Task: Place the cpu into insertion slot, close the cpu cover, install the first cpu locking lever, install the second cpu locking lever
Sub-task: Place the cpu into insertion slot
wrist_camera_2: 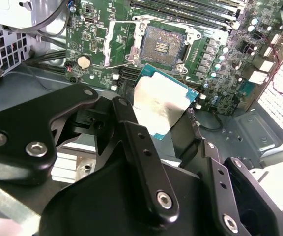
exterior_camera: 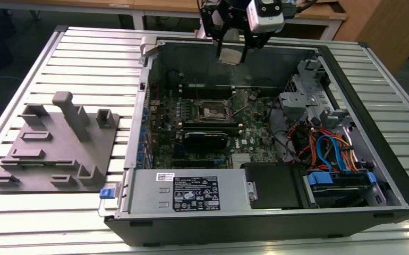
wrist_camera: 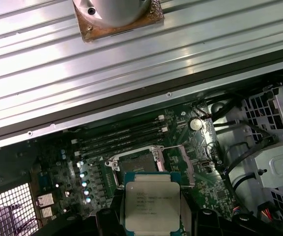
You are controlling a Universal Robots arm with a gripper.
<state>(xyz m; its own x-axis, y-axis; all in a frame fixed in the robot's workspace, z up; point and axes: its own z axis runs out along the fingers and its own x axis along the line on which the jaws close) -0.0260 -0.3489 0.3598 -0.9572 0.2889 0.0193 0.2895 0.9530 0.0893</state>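
My gripper (exterior_camera: 231,52) hangs above the far wall of the open computer case, shut on the cpu (exterior_camera: 231,56). The cpu (wrist_camera_2: 163,103) is a silver-topped square chip with a green edge, pinched between my two black fingers (wrist_camera_2: 127,123). Beyond it on the green board lies the insertion slot (wrist_camera_2: 164,45), its dark centre bare. The cpu cover (wrist_camera_2: 119,44) stands swung open beside the slot. In the first wrist view the cpu (wrist_camera: 153,204) hovers just short of the insertion slot (wrist_camera: 134,163), with the cpu cover (wrist_camera: 178,164) open alongside. I can pick out the locking levers among the socket's metal edges.
The case (exterior_camera: 374,175) lies on a slatted metal table (exterior_camera: 84,58). Inside are long black memory slots (wrist_camera: 119,137), a black card (exterior_camera: 206,139), a power supply (exterior_camera: 183,191), a drive cage (exterior_camera: 307,87) and coloured cables (exterior_camera: 325,149). A grey fixture plate (exterior_camera: 56,151) sits on the exterior view's left.
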